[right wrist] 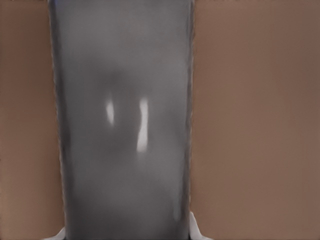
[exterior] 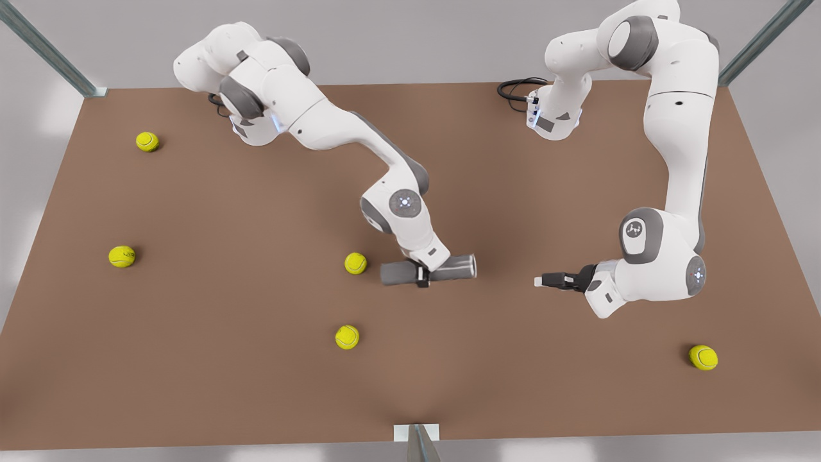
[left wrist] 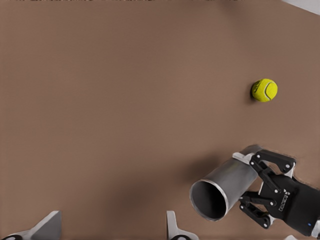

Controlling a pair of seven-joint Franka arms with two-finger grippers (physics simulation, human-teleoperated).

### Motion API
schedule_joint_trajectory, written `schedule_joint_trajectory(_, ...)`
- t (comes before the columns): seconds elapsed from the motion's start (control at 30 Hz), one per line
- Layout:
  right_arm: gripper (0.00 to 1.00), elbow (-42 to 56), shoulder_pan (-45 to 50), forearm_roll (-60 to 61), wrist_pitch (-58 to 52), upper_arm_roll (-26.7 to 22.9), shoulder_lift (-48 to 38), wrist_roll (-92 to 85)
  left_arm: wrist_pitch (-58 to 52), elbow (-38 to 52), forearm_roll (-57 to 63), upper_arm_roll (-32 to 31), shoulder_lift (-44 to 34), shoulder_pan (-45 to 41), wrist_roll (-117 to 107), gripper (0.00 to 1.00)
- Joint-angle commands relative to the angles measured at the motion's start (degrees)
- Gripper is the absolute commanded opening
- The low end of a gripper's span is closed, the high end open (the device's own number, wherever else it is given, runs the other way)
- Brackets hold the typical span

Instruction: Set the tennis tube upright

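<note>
The right tool [exterior: 421, 276] is clamped around the middle of the dark grey hollow tennis tube with the silvery rim [exterior: 428, 269], which is held above the brown worktop [exterior: 192, 385]. The left tool [exterior: 542, 281] waits near its open end, fingers apart. In tilting, the smooth tube may turn between the fingers or roll toward the nearest yellow tennis ball [exterior: 355, 263].

Dark grey tennis tube [exterior: 449, 267] (silvery rim), brown table [exterior: 192, 359], yellow balls [exterior: 347, 337].

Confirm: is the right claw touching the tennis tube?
Touching. The left wrist view shows the right claw clamped around the tennis tube, fingers against its wall.
</note>
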Motion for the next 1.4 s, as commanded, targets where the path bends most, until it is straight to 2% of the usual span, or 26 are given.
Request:
schedule_joint_trajectory(0.0,0.78,0.7,0.8,0.6,-0.1,-1.2,0.5,0.1,0.0,0.0,0.0,0.0,0.0,0.0,0.0,1.00)
schedule_joint_trajectory(0.03,0.92,0.9,1.2,0.7,0.0,-1.5,1.1,0.1,0.0,0.0,0.0,0.0,0.1,0.0,0.0,1.00)
schedule_joint_trajectory(0.07,1.00,0.9,1.2,0.7,0.1,-1.5,1.3,0.1,0.0,0.0,0.0,0.0,0.1,0.0,0.0,1.00)
schedule_joint_trajectory(0.3,1.00,0.8,1.4,1.4,0.9,-1.4,0.8,0.1,-0.1,0.1,0.0,0.0,0.0,0.0,0.0,1.00)
schedule_joint_trajectory(0.37,1.00,-1.6,-1.0,2.1,0.3,-1.0,-3.5,0.1,-0.2,-0.4,-1.0,-0.1,0.5,0.4,0.1,1.00)
schedule_joint_trajectory(0.43,1.00,-12.0,-9.8,2.2,-1.7,1.6,-15.1,-0.5,-0.3,-0.4,-10.8,-0.2,3.4,0.3,0.6,1.00)
schedule_joint_trajectory(0.5,1.00,-20.1,-26.5,2.3,-5.9,11.0,-25.0,-0.1,-0.1,-0.4,-15.4,-0.1,5.6,-0.2,1.7,1.00)
schedule_joint_trajectory(0.57,1.00,-22.7,-36.7,2.4,-17.9,10.9,-32.9,5.9,3.8,-0.4,-16.5,-2.2,8.0,-0.4,1.8,1.00)
schedule_joint_trajectory(0.67,1.00,-20.8,-50.2,1.7,-26.4,10.2,-36.0,9.3,8.5,-0.2,-18.7,-2.4,10.5,-3.1,2.0,1.00)
schedule_joint_trajectory(0.7,1.00,-20.4,-54.8,1.8,-32.1,10.3,-37.6,17.7,8.5,0.0,-19.0,-2.4,11.0,-3.2,2.1,1.00)
schedule_joint_trajectory(0.73,1.00,-17.8,-53.1,1.5,-39.7,7.4,-38.7,29.4,8.6,-0.3,-19.5,-2.5,11.1,-3.2,2.3,1.00)
schedule_joint_trajectory(0.77,1.00,-15.5,-42.2,1.4,-46.2,-4.2,-39.4,34.8,8.4,-1.1,-19.5,-2.7,11.0,-3.2,3.1,0.99)
schedule_joint_trajectory(0.8,1.00,-15.3,-42.1,0.6,-46.6,-5.0,-40.6,34.5,8.3,-3.8,-19.6,-2.8,10.7,-2.3,7.0,1.00)
schedule_joint_trajectory(0.83,1.00,-15.8,-43.6,-0.9,-46.2,-1.9,-40.7,34.6,8.4,-4.7,-19.6,-3.2,10.7,-1.9,7.9,1.00)
schedule_joint_trajectory(0.97,1.00,-18.6,-43.0,-0.8,-46.2,-0.8,-41.6,39.3,13.0,-4.0,-21.9,-3.4,13.0,-3.1,8.9,1.00)
schedule_joint_trajectory(1.37,1.00,-18.1,-45.6,-0.2,-39.1,-0.3,-40.9,39.3,16.7,-4.7,-27.3,-5.2,16.4,-4.2,14.2,0.99)
